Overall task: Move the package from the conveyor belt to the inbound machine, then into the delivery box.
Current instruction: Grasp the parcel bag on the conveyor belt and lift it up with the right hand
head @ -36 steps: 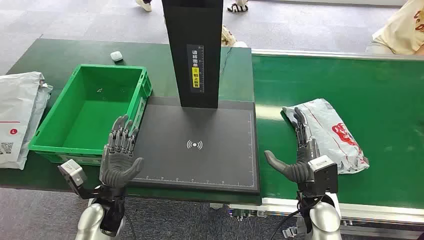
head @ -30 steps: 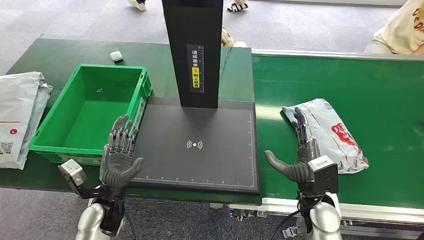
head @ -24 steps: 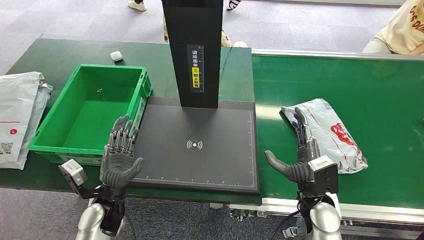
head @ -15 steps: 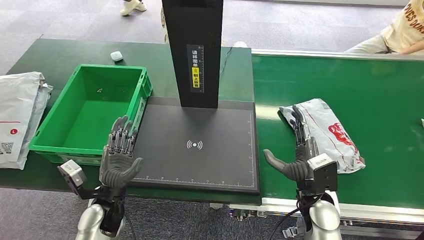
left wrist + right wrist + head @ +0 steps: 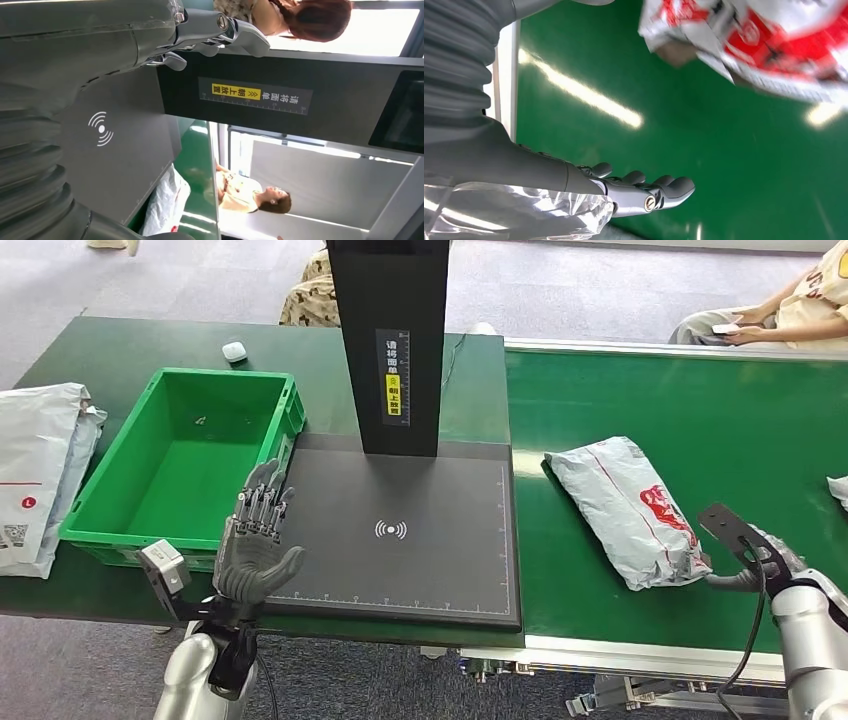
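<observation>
A grey plastic package with red print lies on the green conveyor belt, just right of the inbound machine's black pad. My right hand is low over the belt at the package's near right end, fingers stretched out and holding nothing. In the right wrist view its fingers lie flat above the belt, apart from the package. My left hand is raised with fingers spread over the pad's front left corner, beside the green delivery box. The left wrist view shows that hand before the machine's column.
The tall black column stands at the back of the pad. White packages lie left of the box. A small white object sits on the table behind. Another package's edge shows far right on the belt. A seated person is beyond it.
The package has travelled left along the belt toward the pad. My right hand has swung from the package's left side to its near right end. My left hand shifted slightly right.
</observation>
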Motion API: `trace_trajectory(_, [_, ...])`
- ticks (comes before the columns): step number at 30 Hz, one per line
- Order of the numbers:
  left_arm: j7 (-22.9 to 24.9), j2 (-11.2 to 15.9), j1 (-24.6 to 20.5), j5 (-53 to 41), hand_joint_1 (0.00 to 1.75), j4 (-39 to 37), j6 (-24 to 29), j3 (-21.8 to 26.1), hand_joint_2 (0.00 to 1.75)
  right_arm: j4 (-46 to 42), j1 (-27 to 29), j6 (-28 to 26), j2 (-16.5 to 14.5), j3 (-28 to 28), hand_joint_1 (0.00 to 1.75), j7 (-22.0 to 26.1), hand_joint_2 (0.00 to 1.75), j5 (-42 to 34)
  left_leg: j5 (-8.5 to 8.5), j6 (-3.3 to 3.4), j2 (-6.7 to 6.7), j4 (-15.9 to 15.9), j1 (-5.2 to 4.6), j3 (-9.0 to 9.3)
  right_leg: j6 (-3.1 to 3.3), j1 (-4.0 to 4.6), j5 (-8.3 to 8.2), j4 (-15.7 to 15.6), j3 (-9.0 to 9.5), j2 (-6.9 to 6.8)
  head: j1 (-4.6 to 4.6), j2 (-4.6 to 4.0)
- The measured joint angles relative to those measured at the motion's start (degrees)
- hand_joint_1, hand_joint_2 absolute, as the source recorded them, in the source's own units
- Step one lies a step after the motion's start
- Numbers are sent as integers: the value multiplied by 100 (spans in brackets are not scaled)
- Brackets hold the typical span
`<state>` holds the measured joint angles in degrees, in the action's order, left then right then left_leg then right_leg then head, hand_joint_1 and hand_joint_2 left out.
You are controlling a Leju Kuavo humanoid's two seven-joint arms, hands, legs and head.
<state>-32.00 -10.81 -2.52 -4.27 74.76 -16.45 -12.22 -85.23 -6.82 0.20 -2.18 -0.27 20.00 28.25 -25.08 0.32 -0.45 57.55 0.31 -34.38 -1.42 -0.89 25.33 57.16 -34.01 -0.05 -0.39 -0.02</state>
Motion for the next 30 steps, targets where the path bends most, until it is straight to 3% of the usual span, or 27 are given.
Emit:
trace_trajectory(2, [109, -45, -74, -77, 0, -4, -98, -31, 175, 879, -418, -364, 937, -704, 0, -422, 175, 960, -2, 10, -4, 4, -9, -3, -10, -9, -4, -2, 3, -3, 1, 0])
trace_trajectory(4, [195, -49, -129, -43, 0, -8, -129, -47, 175, 2432, -1164, -244, 1892, -1208, 0, -819, 175, 1385, -2, 16, -3, 5, -12, -2, -14, -11, -7, -3, 3, -2, 0, 0])
trace_trajectory(6, [223, -50, -202, -50, 0, -58, -119, -57, 175, 4498, -2085, 882, 2693, -969, 0, -1224, 175, 1951, -1, 18, -3, 5, -12, -3, -15, -10, -7, -3, 1, -4, 1, 0])
trace_trajectory(8, [225, -51, -257, -74, 0, -111, -104, -62, 175, 5619, -2550, 1925, 3085, -574, 0, -1322, 175, 2276, -1, 18, -3, 4, -12, -6, -15, -10, -7, -3, 0, -4, 2, 0])
trace_trajectory(12, [220, -51, -253, -72, 0, -116, -91, -46, 175, 5676, -2610, 1895, 3110, -440, 0, -1122, 175, 2218, -1, 18, -4, 3, -11, -9, -15, -10, -7, -2, 1, -5, 2, 0])
trace_trajectory(16, [320, -94, 25, -69, 0, 193, -21, 51, 175, 4876, -2727, -1037, 2725, -409, 0, -547, 175, 883, 2, 19, -9, 3, -10, -7, -20, -9, -2, 1, -1, -10, 1, 0])
trace_trajectory(19, [316, -120, 45, -58, 0, 216, 5, 33, 175, 3934, -2438, -1535, 2482, -731, 0, 35, 175, -167, 1, 19, -21, 3, -9, -10, -24, -8, 3, 1, 1, -22, 0, 0])
trace_trajectory(21, [294, -125, 32, -44, 0, 209, 28, -5, 175, 3415, -2257, -1441, 2345, -908, 0, 151, 175, -448, 0, 18, -18, 1, -9, -11, -24, -7, 4, 1, 1, -16, 0, 0])
trace_trajectory(24, [234, -126, -14, -8, 0, 175, 49, -66, 175, 3082, -2169, -762, 2238, -879, 0, -369, 175, 15, -5, 15, 1, 0, -9, -6, -24, -8, 3, 1, 1, 6, 1, 0])
trace_trajectory(27, [215, -126, -66, 8, 0, 132, -12, -87, 175, 3217, -2229, 73, 2194, -565, 0, -983, 175, 751, -2, 18, 5, 1, -10, -4, -26, -10, 0, 1, 2, 8, 2, 0])
trace_trajectory(30, [207, -126, -132, -3, 0, 33, -111, -111, 175, 3781, -2466, 1014, 2179, -15, 0, -1306, 175, 1396, 2, 19, 4, 2, -10, -2, -25, -9, -5, 1, 3, 6, 1, 0])
